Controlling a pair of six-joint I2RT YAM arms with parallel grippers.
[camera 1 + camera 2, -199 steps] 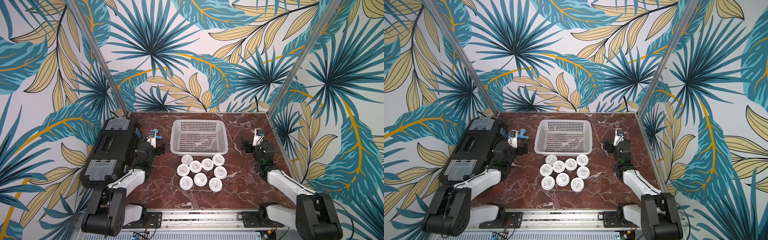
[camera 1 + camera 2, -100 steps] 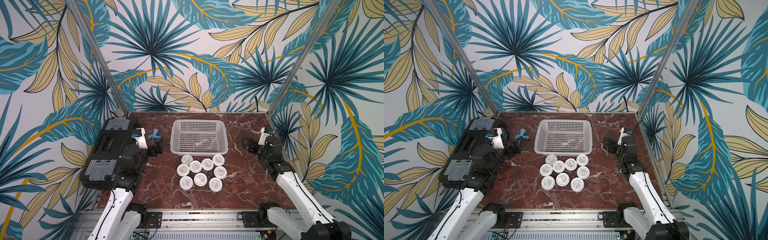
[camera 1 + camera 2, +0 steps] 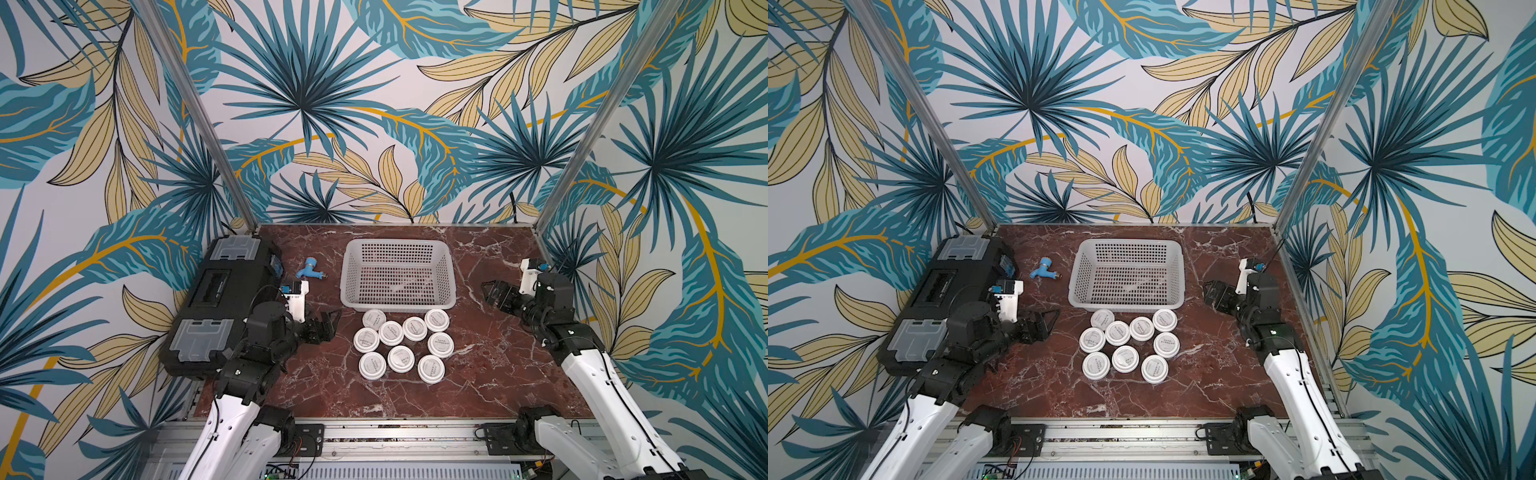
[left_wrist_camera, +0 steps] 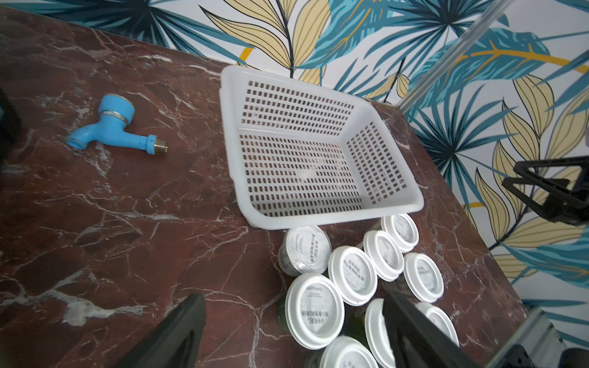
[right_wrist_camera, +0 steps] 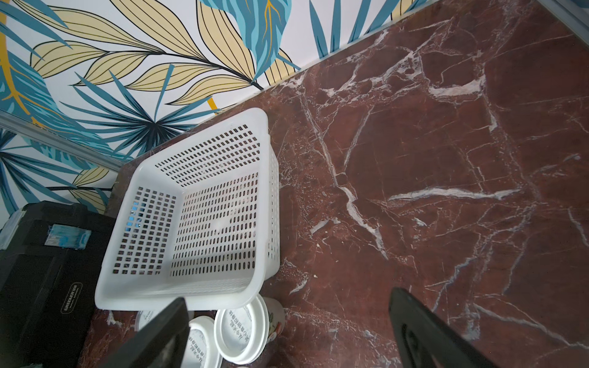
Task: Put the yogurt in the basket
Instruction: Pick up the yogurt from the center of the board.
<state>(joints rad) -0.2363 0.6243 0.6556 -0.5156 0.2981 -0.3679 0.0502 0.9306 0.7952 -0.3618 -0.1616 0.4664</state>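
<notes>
Toolbox (image 3: 224, 299): black, along tabletop's left edge.
Left gripper (image 3: 328, 324): between toolbox and cups, near cluster's left side, jaws spread, gripping nothing.
Blue fitting (image 3: 309, 270): on tabletop, between toolbox and basket.
Basket (image 3: 397, 304): back-centre of tabletop.
Yogurt (image 3: 391, 332): nine cups clustered mid-tabletop, all outside basket, back row just beside its near wall.
Right gripper (image 3: 490, 291): near right edge, just right of basket, jaws spread, gripping nothing.
</notes>
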